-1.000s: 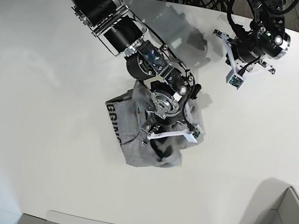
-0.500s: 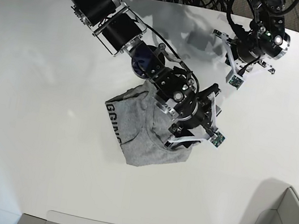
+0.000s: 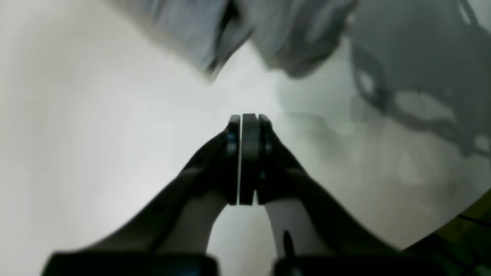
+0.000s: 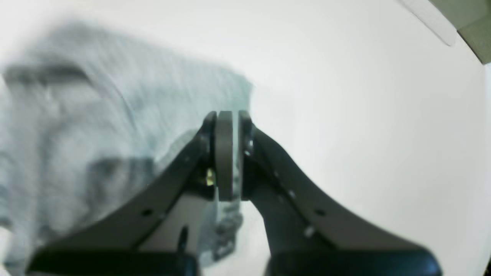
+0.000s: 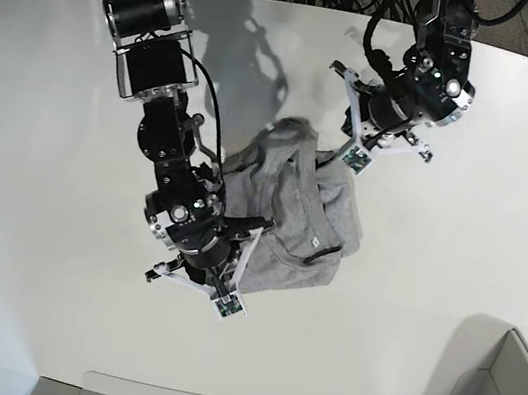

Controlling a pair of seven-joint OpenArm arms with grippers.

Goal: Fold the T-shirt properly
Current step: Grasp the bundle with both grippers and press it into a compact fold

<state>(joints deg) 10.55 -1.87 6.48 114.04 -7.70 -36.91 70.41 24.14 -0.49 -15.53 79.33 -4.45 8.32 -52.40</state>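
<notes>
T-shirt (image 5: 287,212): a rumpled grey heap near the middle of the white table (image 5: 44,120), bunched and partly turned over itself, nowhere near flat. I see a dark neckline loop on its near side; no lettering shows from above.

Cloth: soft heather knit, creased in deep folds. I judge it will drag and slump rather than hold a shape.

My right gripper (image 4: 226,115): jaws pressed together, sitting at the shirt's lower left edge in the base view. My wrist view shows cloth behind and below the pads, but I cannot tell whether any fabric is pinched between them.

My left gripper (image 3: 245,117): jaws closed on nothing, hovering over bare table just beside the shirt's upper right edge.

Step in hand: as I judge it, spreading the heap out before any fold.

Doing it well: I should take two true edges, shoulders or hem, one layer each, and pull apart low and evenly. Grabbing bunched layers would only move the lump.
</notes>
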